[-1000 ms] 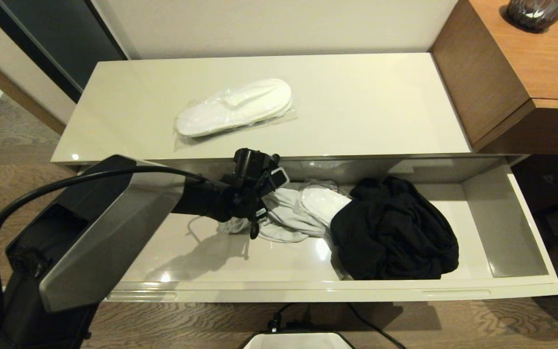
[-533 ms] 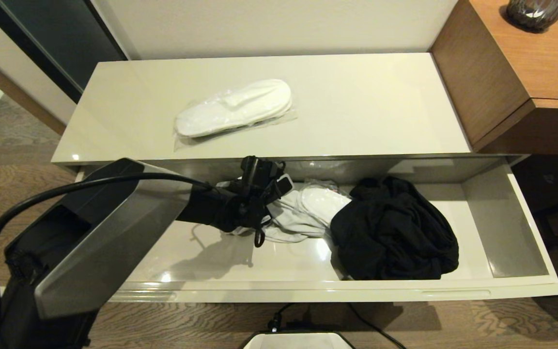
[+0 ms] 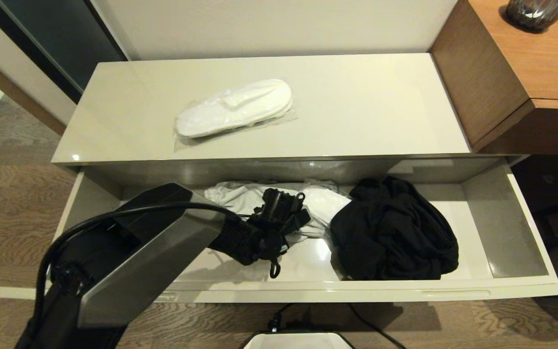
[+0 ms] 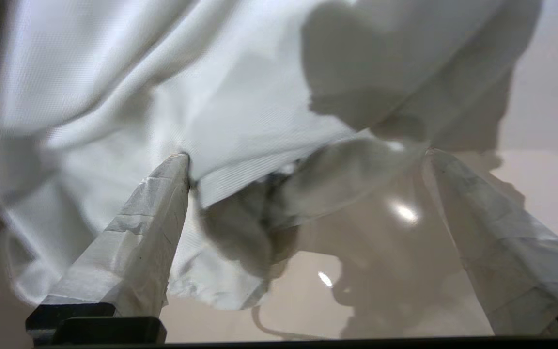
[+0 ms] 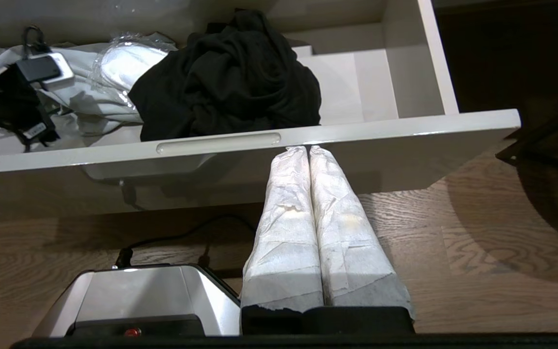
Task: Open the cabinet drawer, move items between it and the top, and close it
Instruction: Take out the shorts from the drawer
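The light grey garment (image 3: 240,196) lies crumpled in the drawer (image 3: 502,286), near its back wall, left of centre, partly under a wrapped slipper pair (image 3: 325,201); the black garment (image 3: 393,237) is heaped just to its right. The left gripper (image 4: 308,160) sits low over the grey cloth, fingers spread wide, one tip touching a fold — nothing pinched yet. A second slipper pair (image 3: 234,107) rests on the cabinet top (image 3: 380,106), left of centre. The right gripper (image 5: 309,150) hangs below the drawer front, fingers pressed together, idle. Step in hand, prob.: picking the grey garment. Next: close on a thick fold w/o snagging the plastic wrap, then lift clear — cloth may drag.
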